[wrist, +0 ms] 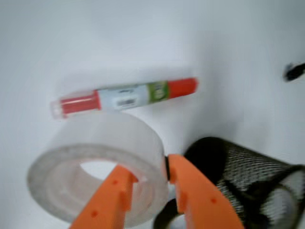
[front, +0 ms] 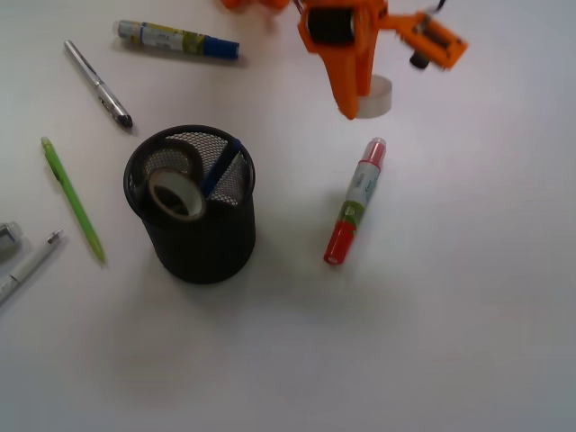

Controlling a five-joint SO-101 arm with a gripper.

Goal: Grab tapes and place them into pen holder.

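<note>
My orange gripper (front: 349,110) hangs at the top of the front view, right of the pen holder. In the wrist view the gripper (wrist: 148,175) is shut on the wall of a translucent whitish tape (wrist: 95,157): one finger is inside the ring's hole, the other presses its outer side. That tape (front: 380,95) shows partly behind the fingers in the front view; whether it rests on the table is unclear. The black mesh pen holder (front: 193,236) (wrist: 248,176) stands upright. Inside it lie a pale tape roll (front: 176,189) and a blue pen (front: 221,167).
A red-capped marker (front: 354,202) (wrist: 125,97) lies just below the gripper. Left of the holder are a green pen (front: 72,198), a silver pen (front: 97,83), a blue-and-yellow marker (front: 175,40), a white pen (front: 27,267) and a grey object (front: 7,238) at the edge.
</note>
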